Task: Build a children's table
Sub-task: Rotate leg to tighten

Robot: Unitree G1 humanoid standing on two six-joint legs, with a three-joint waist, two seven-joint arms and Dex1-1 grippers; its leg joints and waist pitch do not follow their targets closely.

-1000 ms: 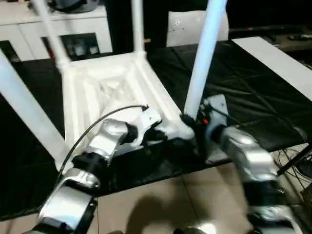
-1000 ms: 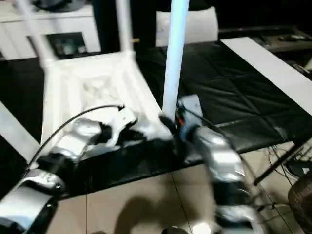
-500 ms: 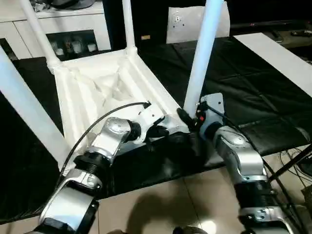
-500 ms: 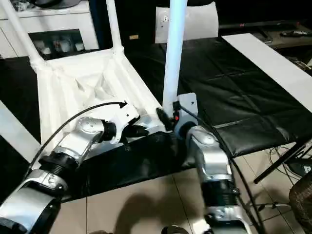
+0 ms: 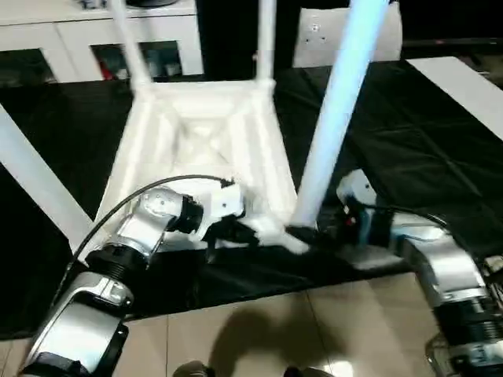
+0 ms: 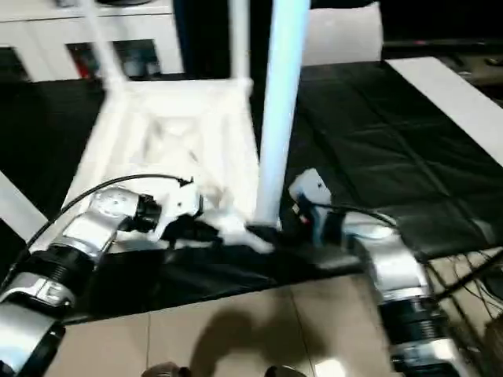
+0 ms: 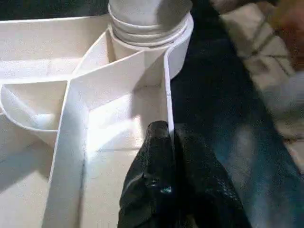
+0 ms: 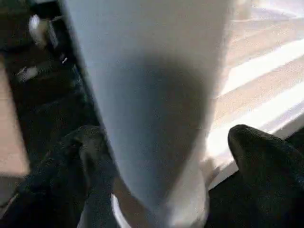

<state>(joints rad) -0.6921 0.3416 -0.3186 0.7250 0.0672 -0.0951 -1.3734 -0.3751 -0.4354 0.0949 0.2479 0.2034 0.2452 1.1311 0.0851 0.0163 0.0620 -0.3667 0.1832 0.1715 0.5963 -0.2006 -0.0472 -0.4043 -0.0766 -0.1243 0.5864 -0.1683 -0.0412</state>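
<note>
The left hand [image 7: 164,156] reaches in low from the near left, fingers pressed together, pinching the near rim of the children's table [image 5: 204,137]. The right hand [image 8: 161,156] comes in from the right, fingers spread either side of the near-right leg [image 5: 334,126] at its base. The table lies upside down on a black tabletop [image 5: 440,149], legs pointing up; a white cabinet [image 5: 47,39] stands beyond.

Smooth white plastic table [image 5: 204,141] on matt black cloth [image 5: 409,141].
</note>
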